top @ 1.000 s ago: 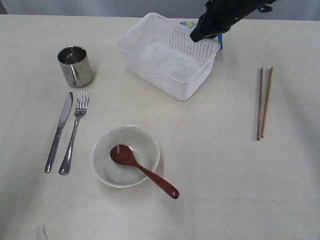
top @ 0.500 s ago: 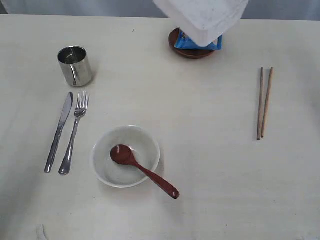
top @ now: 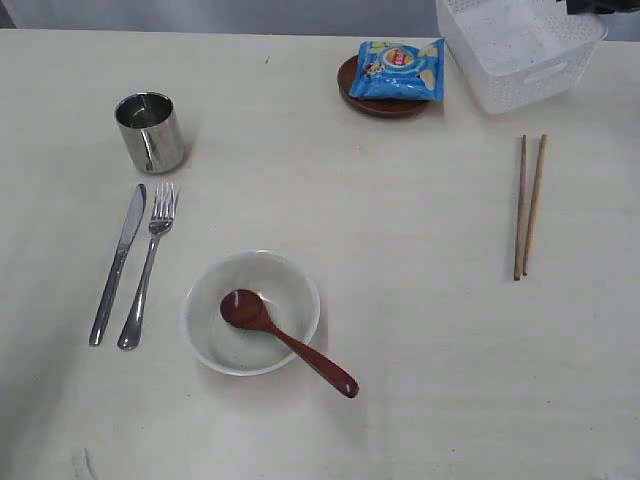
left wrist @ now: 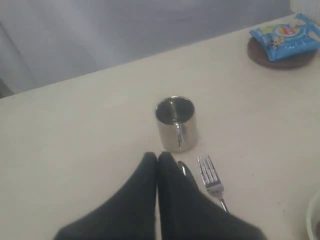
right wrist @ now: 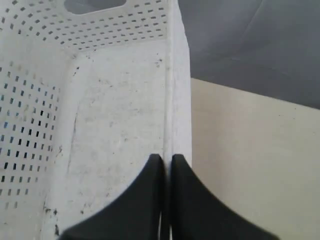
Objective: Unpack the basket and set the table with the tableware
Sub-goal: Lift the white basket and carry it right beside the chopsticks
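The empty white basket (top: 530, 88) hangs at the far right corner of the table (top: 420, 250), and my right gripper (right wrist: 166, 160) is shut on its rim (right wrist: 172, 100). The steel cup (top: 150, 132) stands at the left, with the knife (top: 118, 262) and fork (top: 148, 265) side by side in front of it. The reddish-brown spoon (top: 290, 345) rests in the white bowl (top: 197, 300). Two chopsticks (top: 528, 205) lie at the right. A small brown plate (top: 385, 107) sits at the back. My left gripper (left wrist: 158, 159) is shut and empty, held back from the cup (left wrist: 175, 122) and fork (left wrist: 210, 177).
A blue chip bag (top: 400, 68) lies on the brown plate, just left of the basket. The table's far edge runs right behind the plate and basket, with a grey backdrop beyond it.
My right gripper lifted the basket off the plate and chip bag and carried it from the back centre to the far right corner. The tableware has stayed put.
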{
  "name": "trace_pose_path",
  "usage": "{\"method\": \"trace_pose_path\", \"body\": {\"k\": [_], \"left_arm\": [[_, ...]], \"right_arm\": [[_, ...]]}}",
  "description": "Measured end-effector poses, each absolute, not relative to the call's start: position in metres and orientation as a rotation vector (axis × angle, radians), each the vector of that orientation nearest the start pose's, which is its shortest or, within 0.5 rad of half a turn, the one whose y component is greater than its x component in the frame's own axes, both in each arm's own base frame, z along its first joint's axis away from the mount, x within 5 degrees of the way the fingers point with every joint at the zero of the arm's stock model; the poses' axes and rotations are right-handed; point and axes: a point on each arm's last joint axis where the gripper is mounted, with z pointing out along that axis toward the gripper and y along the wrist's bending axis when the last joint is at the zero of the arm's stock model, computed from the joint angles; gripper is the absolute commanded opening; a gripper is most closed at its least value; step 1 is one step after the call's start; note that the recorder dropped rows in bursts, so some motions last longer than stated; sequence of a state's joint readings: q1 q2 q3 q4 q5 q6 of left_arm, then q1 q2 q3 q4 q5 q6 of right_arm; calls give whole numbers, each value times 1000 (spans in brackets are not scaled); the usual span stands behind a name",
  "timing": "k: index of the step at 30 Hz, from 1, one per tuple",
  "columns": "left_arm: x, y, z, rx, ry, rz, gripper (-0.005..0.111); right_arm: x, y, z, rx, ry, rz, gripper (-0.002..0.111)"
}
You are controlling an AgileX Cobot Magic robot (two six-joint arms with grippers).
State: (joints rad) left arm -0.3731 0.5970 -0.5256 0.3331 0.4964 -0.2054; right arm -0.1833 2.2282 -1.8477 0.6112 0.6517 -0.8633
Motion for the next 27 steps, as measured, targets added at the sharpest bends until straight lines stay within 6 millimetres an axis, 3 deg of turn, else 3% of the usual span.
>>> {"method": "trace_pose_path", "body": {"k": [7,12,21,27], "left_arm": [[116,-30,300,378,1983,-3,0],[116,-30,300,378,1983,-3,0],[116,-29,300,378,1989,2,0],[116,-29,299,379,1997,7,0]], "right_arm": [[524,-62,191,-380,2332,195,-1],[530,-53,183,-409,2343,221,-1],[531,-3,163,-531,2392,321,-1],[528,27,163,-619,2399,370,-1]]}}
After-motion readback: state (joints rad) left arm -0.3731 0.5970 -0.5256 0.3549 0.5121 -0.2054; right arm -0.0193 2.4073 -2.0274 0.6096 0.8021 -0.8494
